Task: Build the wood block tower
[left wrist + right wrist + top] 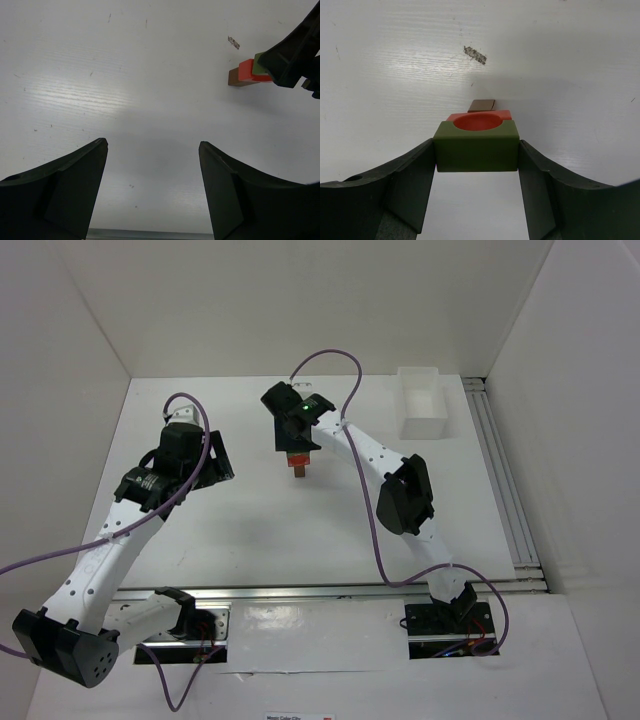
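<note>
Surface: white table between white walls.
Left gripper: spread wide, empty, above bare table.
Right gripper: clamped on green notched wooden block.
Tower: green piece atop red wooden block, brown wooden base block beneath, mid-table.

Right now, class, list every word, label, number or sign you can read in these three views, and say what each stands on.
white label, at the bottom edge of the top view: one printed line, too small and cut off to read.
green block, red block, white bin: no writing shows.
Nothing else is readable.
</note>
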Robot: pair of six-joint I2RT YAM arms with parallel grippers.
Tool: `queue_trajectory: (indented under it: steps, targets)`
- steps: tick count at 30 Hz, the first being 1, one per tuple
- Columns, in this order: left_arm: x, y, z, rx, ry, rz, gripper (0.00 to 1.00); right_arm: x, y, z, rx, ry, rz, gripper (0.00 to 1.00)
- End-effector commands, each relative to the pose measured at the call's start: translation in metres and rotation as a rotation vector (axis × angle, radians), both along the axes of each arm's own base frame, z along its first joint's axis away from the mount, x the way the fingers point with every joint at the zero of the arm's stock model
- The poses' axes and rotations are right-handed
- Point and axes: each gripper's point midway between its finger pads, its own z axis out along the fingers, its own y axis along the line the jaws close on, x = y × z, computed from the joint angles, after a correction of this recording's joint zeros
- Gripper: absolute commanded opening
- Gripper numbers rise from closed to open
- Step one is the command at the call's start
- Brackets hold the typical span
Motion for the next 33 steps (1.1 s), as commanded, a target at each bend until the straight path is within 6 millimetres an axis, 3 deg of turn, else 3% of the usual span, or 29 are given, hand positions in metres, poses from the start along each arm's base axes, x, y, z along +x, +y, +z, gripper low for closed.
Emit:
queue_trajectory:
  steps: [1, 4, 33]
  targets:
    - [0.006, 0.004, 0.009, 0.020, -0.036, 0.007, 0.86, -0.005, 0.004, -0.002, -0.007, 0.011, 0.017, 0.60]
    - [0.006, 0.004, 0.009, 0.020, -0.036, 0.007, 0.86, -0.006, 0.003, -0.010, -0.020, 0.024, 0.017, 0.60]
    - [0.006, 0.004, 0.009, 0.020, -0.036, 0.007, 0.86, -0.007, -0.002, -0.013, -0.043, 0.026, 0.007, 0.63]
